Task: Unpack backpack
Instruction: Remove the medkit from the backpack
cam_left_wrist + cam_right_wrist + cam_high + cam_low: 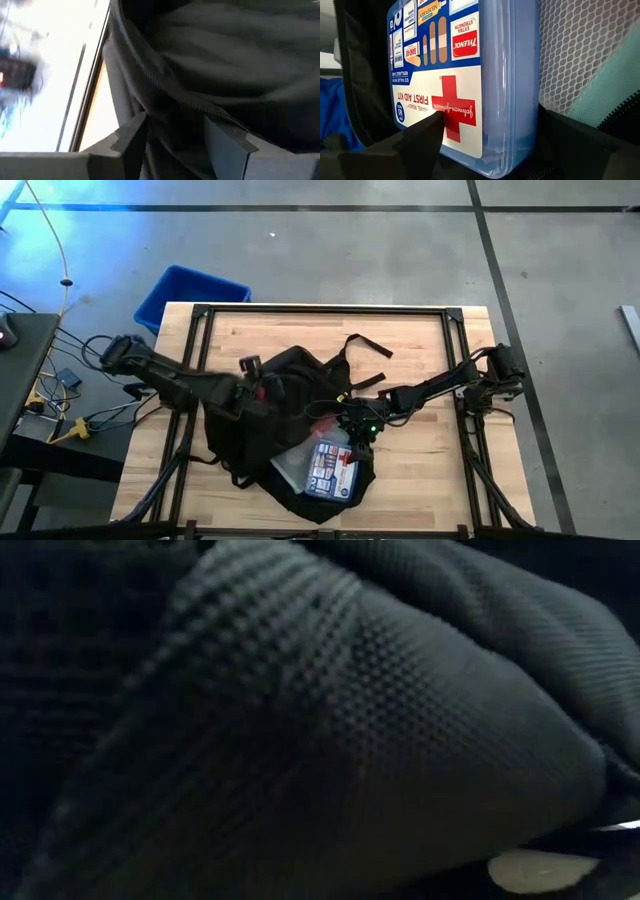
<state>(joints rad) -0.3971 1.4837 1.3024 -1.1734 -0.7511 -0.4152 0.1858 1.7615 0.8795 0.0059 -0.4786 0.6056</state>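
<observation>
The backpack is a large, soft black fabric bag lying slumped and rumpled on the middle of the wooden counter, its black straps trailing loosely toward the counter's far side and off its near left part. Its opening gapes at the near end, where a blue and white first aid kit with a red cross label lies partly out of the bag, beside a mesh inner pocket. Up close its cloth shows a fine dotted weave and a zipper line running along a folded edge.
</observation>
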